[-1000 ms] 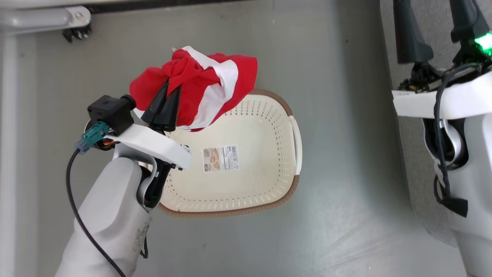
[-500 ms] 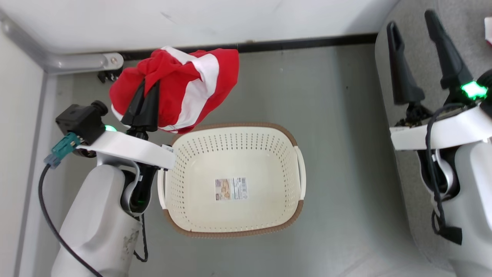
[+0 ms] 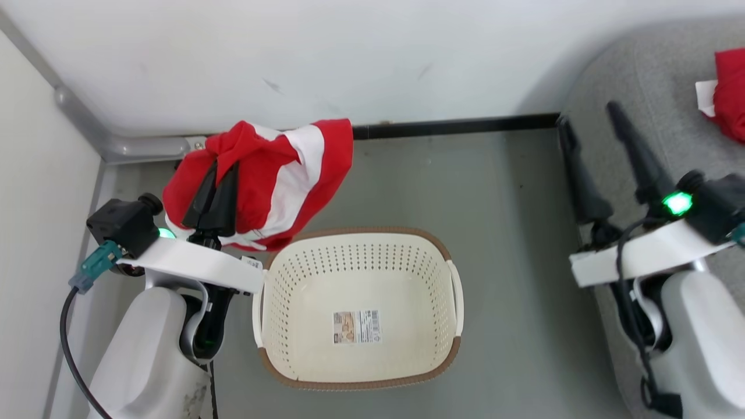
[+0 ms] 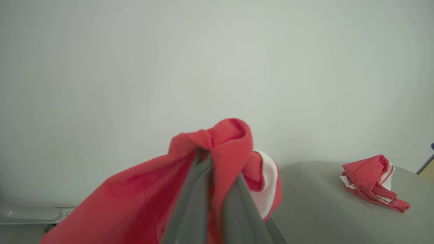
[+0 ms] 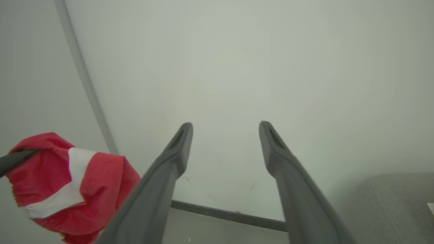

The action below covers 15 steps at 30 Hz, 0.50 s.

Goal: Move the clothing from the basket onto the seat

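My left gripper (image 3: 224, 167) is shut on a bunched red garment with white stripes (image 3: 285, 169), held in the air above the basket's far left corner. In the left wrist view the same garment (image 4: 142, 200) wraps over the closed fingers (image 4: 195, 203). The cream basket (image 3: 273, 279) stands on the floor below, with just a label sticker (image 3: 357, 326) on its bottom. My right gripper (image 3: 588, 113) is open with nothing between its fingers (image 5: 169, 162), over the edge of the grey seat (image 3: 646, 87). A second red garment (image 3: 730, 87) lies on the seat (image 4: 322, 206), also visible as a crumpled heap (image 4: 371, 181).
A white wall (image 3: 349, 58) with a dark baseboard (image 3: 454, 125) runs behind the basket. Another wall (image 3: 35, 203) and a grey corner rail (image 3: 116, 148) close off the left. Grey floor (image 3: 512, 262) lies between basket and seat.
The head camera has tilted up, so basket and floor slid down the picture and wall and seat came in. My left gripper still holds the garment, lifted higher off the basket.
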Motion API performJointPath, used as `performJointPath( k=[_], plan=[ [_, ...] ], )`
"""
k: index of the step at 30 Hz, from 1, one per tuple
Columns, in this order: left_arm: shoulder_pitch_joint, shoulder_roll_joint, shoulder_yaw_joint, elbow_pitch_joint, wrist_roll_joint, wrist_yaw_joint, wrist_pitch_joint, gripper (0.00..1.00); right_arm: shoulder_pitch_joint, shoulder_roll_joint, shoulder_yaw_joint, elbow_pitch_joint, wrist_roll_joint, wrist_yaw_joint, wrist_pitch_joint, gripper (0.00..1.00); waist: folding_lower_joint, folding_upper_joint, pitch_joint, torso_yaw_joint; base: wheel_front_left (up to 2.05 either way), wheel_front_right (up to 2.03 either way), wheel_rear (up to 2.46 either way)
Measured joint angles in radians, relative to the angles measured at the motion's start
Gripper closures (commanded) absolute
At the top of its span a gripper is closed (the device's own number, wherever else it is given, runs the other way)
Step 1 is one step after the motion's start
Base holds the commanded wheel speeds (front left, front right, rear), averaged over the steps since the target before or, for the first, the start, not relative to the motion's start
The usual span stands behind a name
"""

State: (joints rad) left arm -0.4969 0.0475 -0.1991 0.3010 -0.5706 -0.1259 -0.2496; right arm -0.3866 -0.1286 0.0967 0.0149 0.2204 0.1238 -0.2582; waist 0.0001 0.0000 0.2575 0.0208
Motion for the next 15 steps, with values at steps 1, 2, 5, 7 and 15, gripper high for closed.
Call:
performJointPath(
  k=[1,2,5,7,15],
  plan=[
    [0.006,0.002,-0.003,-0.005,0.001,0.0,0.0,1.0,0.01,0.0,0.01,0.002,0.004,0.0,0.0,0.0,0.0,0.0,-0.009,0.0,0.0,0.0,0.0],
    [0.012,0.004,-0.006,-0.01,0.001,0.0,0.0,1.0,0.02,0.001,0.02,0.004,0.009,0.0,0.0,0.0,0.0,0.0,-0.017,0.0,0.0,0.0,0.0],
    [0.02,0.017,-0.015,-0.023,0.016,0.0,0.0,1.0,0.045,0.0,0.037,0.014,0.014,0.0,0.0,0.0,0.0,0.0,-0.042,0.001,0.0,0.0,0.0],
    [0.021,0.021,-0.02,-0.034,0.023,0.0,0.0,1.0,0.06,0.0,0.049,0.018,0.018,0.0,0.0,0.0,0.0,0.0,-0.057,0.001,0.0,0.0,0.0],
    [0.023,0.03,-0.058,-0.086,0.054,0.0,0.003,1.0,0.098,-0.011,0.122,0.021,0.044,0.0,0.0,0.0,0.0,0.0,-0.112,0.002,0.0,0.0,0.0]
  ],
)
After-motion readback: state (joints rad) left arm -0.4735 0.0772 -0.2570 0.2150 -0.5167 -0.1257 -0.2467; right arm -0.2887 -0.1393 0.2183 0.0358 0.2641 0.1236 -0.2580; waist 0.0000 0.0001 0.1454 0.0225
